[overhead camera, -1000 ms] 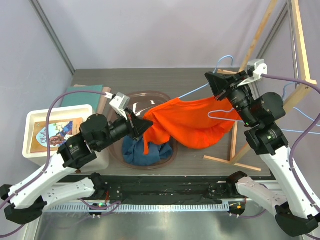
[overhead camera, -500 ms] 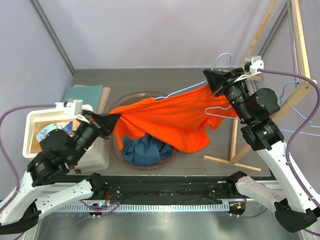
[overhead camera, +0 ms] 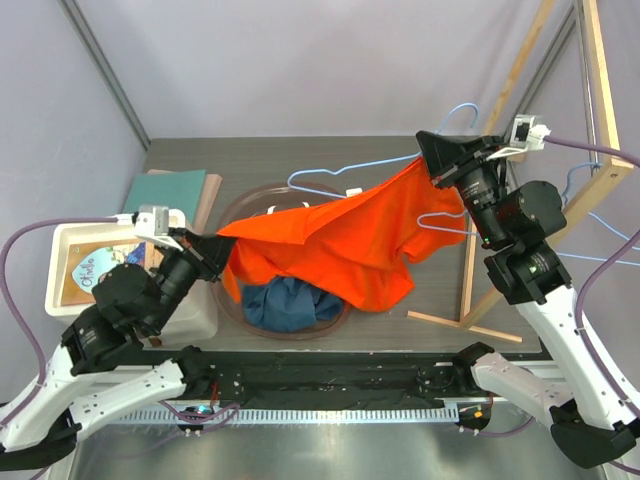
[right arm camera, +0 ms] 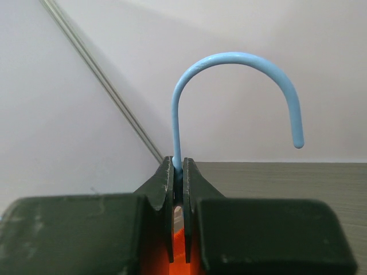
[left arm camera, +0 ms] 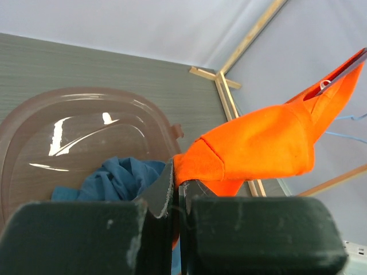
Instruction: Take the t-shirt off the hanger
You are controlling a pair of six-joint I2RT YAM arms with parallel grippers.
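Top external: the orange t-shirt [overhead camera: 330, 245] is stretched above a clear tub [overhead camera: 255, 190] holding blue cloth [overhead camera: 285, 300]; a white bin [overhead camera: 60, 235] at left holds a book [overhead camera: 100, 268]. Left wrist: the left gripper [left arm camera: 178, 186] pinches the shirt's edge. Right wrist: the right gripper [right arm camera: 178, 172] clamps the neck of the blue hanger [right arm camera: 229, 60].

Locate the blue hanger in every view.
Top external: hanger upper centre, its wire running left out of the shirt, neck in the right gripper.
Left wrist: thin blue wires at the right edge; cannot tell if they are this hanger.
Right wrist: its hook fills the centre, neck clamped in the gripper.
Shared landmark: the orange shirt, mid-right in left wrist, a sliver at bottom in right wrist.
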